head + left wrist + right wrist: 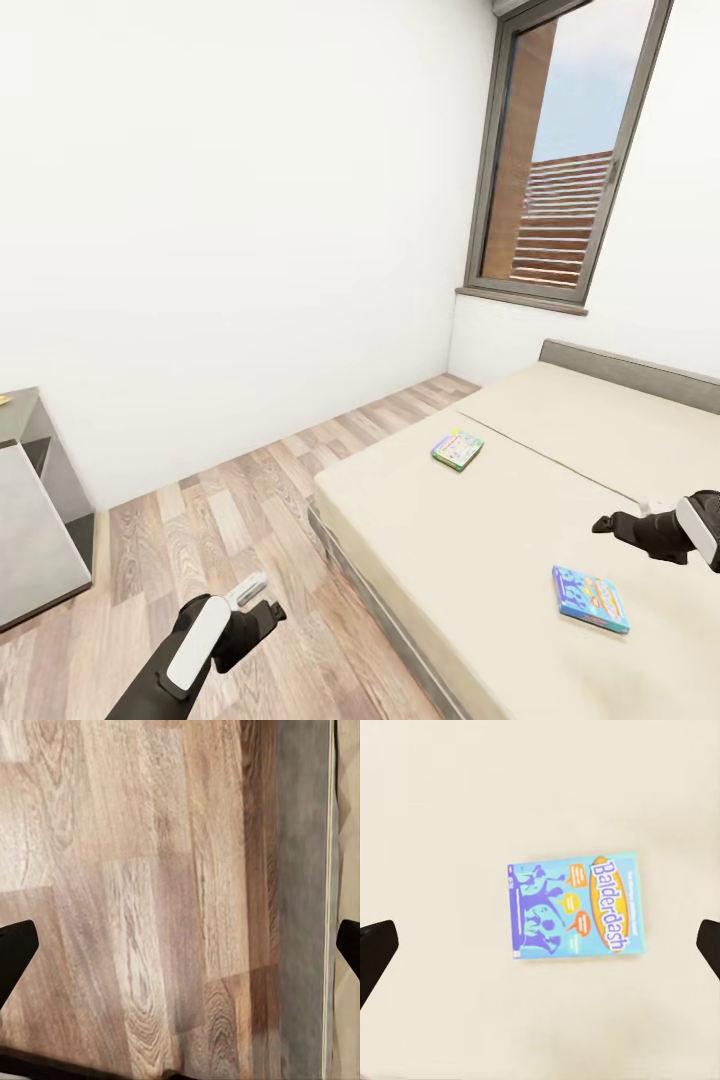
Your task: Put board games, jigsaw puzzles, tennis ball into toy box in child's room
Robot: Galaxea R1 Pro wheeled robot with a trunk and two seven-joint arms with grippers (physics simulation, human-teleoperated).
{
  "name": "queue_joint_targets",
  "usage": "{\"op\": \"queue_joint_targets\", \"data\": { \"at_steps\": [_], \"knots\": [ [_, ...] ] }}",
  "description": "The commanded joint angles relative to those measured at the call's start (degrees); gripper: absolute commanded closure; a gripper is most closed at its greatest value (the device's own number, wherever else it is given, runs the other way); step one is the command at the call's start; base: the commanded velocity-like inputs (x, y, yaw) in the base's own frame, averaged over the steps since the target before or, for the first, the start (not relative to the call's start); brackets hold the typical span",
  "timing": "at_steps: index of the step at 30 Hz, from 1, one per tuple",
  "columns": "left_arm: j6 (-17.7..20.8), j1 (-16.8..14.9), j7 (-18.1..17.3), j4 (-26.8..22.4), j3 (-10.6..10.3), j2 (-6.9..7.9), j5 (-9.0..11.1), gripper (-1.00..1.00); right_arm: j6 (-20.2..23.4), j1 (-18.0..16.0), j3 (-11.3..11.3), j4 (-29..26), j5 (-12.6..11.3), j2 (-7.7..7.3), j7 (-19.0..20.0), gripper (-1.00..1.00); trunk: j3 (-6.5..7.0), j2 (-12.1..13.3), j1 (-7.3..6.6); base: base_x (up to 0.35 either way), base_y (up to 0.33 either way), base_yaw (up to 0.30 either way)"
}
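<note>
Two board games lie flat on the beige bed (520, 510). A blue box (590, 598) sits near the bed's right side, and in the right wrist view it reads as a blue Balderdash box (576, 907). A green and yellow box (457, 449) lies farther back toward the middle. My right gripper (608, 523) hovers over the bed just above the blue box, open, with its fingertips (376, 952) wide apart and nothing between them. My left gripper (262, 600) hangs open over the wooden floor (135, 907) beside the bed's grey frame (304, 892).
A grey shelf unit (35, 500) stands at the left against the white wall. A tall window (560, 160) is set in the far corner above the bed's headboard (640, 370). Wooden floor (250, 500) runs between the shelf and the bed.
</note>
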Motion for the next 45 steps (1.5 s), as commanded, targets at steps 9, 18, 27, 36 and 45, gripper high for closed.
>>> {"op": "queue_joint_targets", "data": {
  "at_steps": [9,18,27,36,45],
  "knots": [
    [0.04,0.26,0.58,-0.21,-0.02,0.12,3.11,-1.0,1.18,0.76,0.69,0.19,-0.17,0.25,0.53,-1.0,-1.68,-3.64,1.97,0.0,0.0,0.0],
    [0.04,0.28,0.56,-0.22,-0.01,0.19,3.47,-1.0,4.04,0.61,0.31,0.08,-0.33,-0.11,1.33,-1.0,-3.56,-7.25,3.95,0.0,0.0,0.0],
    [0.05,0.28,0.51,-0.23,0.05,0.45,3.56,-1.0,7.22,0.79,0.29,-9.63,-0.31,-1.17,1.99,-1.0,-5.76,-10.86,5.93,0.0,0.0,0.0],
    [0.09,0.28,0.53,-0.2,0.07,0.49,3.57,-1.0,8.13,0.89,0.31,-10.77,-0.13,-1.22,2.03,-1.0,-8.11,-14.47,7.9,0.0,0.0,-0.018],
    [0.08,0.54,0.49,-0.21,-0.26,0.51,3.47,-1.0,8.37,0.83,0.2,-10.06,-0.21,-1.64,2.03,-1.0,-9.44,-15.67,8.56,0.0,0.0,-0.058]
  ]
}}
